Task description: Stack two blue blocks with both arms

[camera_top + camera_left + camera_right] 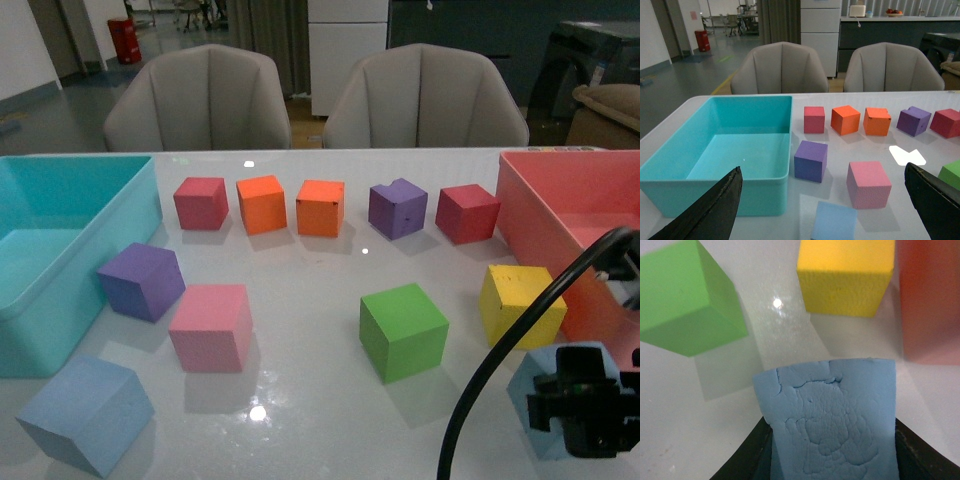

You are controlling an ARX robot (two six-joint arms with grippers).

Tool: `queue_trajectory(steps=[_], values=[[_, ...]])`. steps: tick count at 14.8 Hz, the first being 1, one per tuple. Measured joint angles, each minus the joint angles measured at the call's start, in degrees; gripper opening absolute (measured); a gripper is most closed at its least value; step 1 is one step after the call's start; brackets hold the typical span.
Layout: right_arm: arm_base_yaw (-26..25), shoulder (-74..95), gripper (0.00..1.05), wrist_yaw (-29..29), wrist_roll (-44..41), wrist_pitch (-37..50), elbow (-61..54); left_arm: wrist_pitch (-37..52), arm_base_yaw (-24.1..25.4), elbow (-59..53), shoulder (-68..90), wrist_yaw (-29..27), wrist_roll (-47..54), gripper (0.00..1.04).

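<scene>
Near right, the right end effector point(585, 412) hangs low, apparently clamped on a blue block point(830, 425). Only the left wrist view shows the left end effector point(822, 172), spread wide and facing the second blue block point(834, 221) at near left.

**Black housing, black cable, matte fingers**

In the front view, the right gripper point(585, 412) appears at the near right as a blocky black housing. It is built from angular, stepped parts, and dull highlights run along their edges. A thick, round black cable point(466, 400) with a slight sheen curves from the near edge of the picture to its right edge.

In the left wrist view, the left gripper point(822, 167) shows two broad black fingers point(715, 212) that taper to blunt tips. Their faces are matte and finely grained, with a paler grey line along the inner edges.

In the right wrist view, the right gripper's fingers point(752, 457) show only as two black wedges, ridged and matte.
</scene>
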Motion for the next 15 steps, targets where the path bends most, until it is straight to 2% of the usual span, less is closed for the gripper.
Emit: queue_trajectory(steps=[3,5,9,15], values=[[1.62,-8.76,0.45,1.46,-1.18,-3.93,1.14,-0.02,0.0,0.0,0.0,0.0,0.0,0.98],[2.78,-9.03,0.43,2.75,-2.84,-3.02,7.3,0.0,0.0,0.0,0.0,0.0,-0.02,0.98],[4.24,6.86,0.43,-3.63,-6.54,-6.45,27.12,-0.02,0.0,0.0,0.0,0.0,-0.02,0.98],[6.97,26.58,0.43,-14.95,-14.03,-12.55,49.99,0.0,0.0,0.0,0.0,0.0,-0.02,0.98]])
